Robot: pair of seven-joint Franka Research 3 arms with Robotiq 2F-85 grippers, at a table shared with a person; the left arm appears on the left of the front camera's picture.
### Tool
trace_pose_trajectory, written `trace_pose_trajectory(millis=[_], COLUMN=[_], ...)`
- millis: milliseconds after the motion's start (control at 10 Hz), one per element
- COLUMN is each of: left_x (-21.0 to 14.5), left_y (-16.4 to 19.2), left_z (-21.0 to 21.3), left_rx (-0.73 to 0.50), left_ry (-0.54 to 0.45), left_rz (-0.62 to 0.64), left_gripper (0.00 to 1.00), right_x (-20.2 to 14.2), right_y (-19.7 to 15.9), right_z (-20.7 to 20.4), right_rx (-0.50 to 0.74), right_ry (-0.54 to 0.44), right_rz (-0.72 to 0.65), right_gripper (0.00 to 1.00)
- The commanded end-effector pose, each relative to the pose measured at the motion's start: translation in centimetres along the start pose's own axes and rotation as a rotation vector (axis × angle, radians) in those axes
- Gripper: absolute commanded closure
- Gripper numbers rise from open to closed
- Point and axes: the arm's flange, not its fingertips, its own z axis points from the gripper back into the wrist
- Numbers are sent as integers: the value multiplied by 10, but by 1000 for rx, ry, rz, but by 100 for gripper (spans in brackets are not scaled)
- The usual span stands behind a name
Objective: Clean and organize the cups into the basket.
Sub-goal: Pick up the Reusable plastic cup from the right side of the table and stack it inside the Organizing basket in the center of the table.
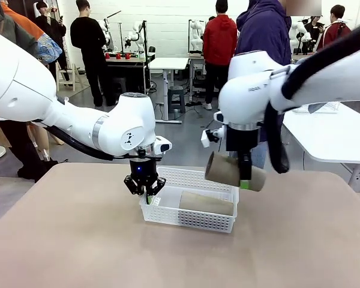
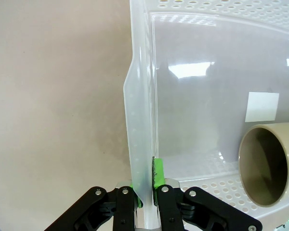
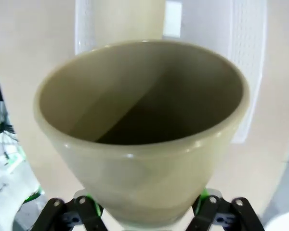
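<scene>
Left jaws pinch the basket [image 1: 189, 221] by its left wall, probably to pin it to the counter [image 1: 78, 246], while right jaws clamp a tan cup [image 1: 235, 171] sideways above its right end, ready to lay beside the second cup [image 1: 205, 203] inside.

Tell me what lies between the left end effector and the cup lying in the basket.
Bare basket floor. In the left wrist view, the left end effector is shut on the basket wall, and a stretch of translucent bottom separates it from the lying cup.
</scene>
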Motion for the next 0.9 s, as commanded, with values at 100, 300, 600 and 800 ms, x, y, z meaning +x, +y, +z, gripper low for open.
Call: trace_pose_trajectory(millis=[100, 300, 600, 800], left_x=[0, 0, 0, 0], left_y=[1, 1, 1, 1], left_z=[-1, -1, -1, -1], left_rx=[4, 4, 4, 4], left_ry=[-1, -1, -1, -1], left_rz=[-2, -2, -2, -2], left_gripper=[100, 100, 100, 100], right_x=[19, 24, 23, 22], right_y=[-27, -37, -39, -37], right_z=[10, -2, -20, -29], right_rx=[69, 97, 94, 91], right_ry=[-61, -138, -250, -279], right_rz=[37, 62, 91, 108], right_gripper=[19, 19, 19, 19])
